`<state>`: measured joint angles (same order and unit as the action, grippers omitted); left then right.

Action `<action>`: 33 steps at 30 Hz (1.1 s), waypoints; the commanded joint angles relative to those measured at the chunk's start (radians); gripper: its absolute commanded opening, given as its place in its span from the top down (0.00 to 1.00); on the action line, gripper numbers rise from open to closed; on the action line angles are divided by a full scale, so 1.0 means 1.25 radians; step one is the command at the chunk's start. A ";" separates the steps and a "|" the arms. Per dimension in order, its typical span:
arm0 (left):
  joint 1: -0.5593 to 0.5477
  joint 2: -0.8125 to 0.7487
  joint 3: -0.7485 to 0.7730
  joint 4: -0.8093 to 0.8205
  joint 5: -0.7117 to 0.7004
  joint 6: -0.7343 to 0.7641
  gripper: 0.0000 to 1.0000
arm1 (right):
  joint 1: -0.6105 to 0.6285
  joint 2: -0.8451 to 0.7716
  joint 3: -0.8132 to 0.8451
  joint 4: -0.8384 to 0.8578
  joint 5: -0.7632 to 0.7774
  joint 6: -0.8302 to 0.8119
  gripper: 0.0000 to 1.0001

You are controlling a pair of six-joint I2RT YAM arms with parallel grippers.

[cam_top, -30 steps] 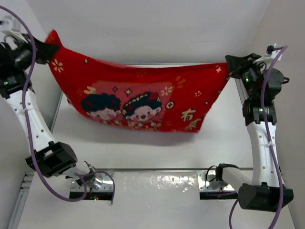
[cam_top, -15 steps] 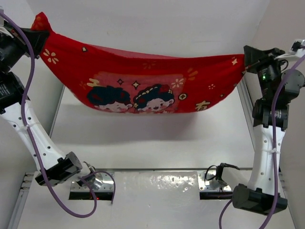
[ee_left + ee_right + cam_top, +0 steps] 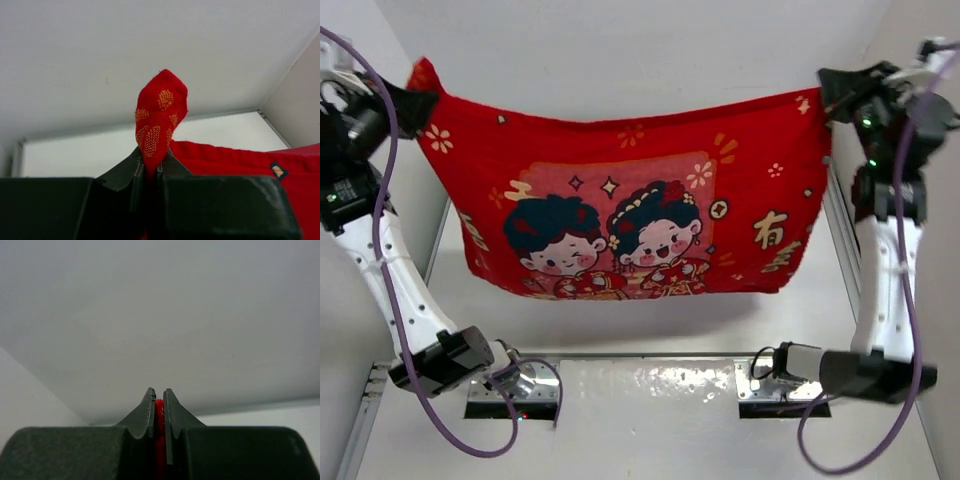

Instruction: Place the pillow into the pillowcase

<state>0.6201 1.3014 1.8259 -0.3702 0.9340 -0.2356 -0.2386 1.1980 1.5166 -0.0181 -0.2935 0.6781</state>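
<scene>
at the far left the left end effector [image 3: 420,98] is clamped on the top left corner of the pillowcase [image 3: 630,200]; in its wrist view a red tuft pokes up out of the closed jaws. the red case now hangs between the two arms as a broad sheet above the tabletop [image 3: 790,320], its printed figures facing the overhead camera and its lower edge nearer the arm bases. half a second ago it was pulled wide and shallow like a hammock, and a second ago it sagged lower with the right corner dropped, so both arms have raised and levelled the top edge. at the far right the right end effector [image 3: 825,85] is clamped on the other top corner, with only a thin red strip showing between its jaws in the wrist view. no white pillow shows in any view, so whether it is already inside the case cannot be told. if it is, this lift would probably settle it toward the bottom.
</scene>
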 commanded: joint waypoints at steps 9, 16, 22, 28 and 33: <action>-0.105 0.217 -0.257 0.106 -0.385 0.072 1.00 | 0.204 0.362 0.019 -0.043 0.353 -0.075 1.00; -0.156 0.467 -0.037 0.091 -0.426 0.082 1.00 | 0.195 0.656 0.266 -0.017 0.380 -0.043 1.00; -0.206 0.646 0.151 0.092 -0.503 0.080 1.00 | 0.195 0.851 0.411 0.099 0.409 0.026 1.00; -0.241 0.802 0.349 0.066 -0.586 0.085 0.00 | 0.171 0.907 0.472 0.169 0.358 -0.012 0.01; -0.227 0.751 0.359 0.068 -0.585 0.139 0.00 | 0.164 0.742 0.297 0.192 0.339 -0.103 0.01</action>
<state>0.3206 2.3322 2.2200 -0.3256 0.2367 -0.1196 -0.0380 2.2997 1.9522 0.1268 0.1421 0.6319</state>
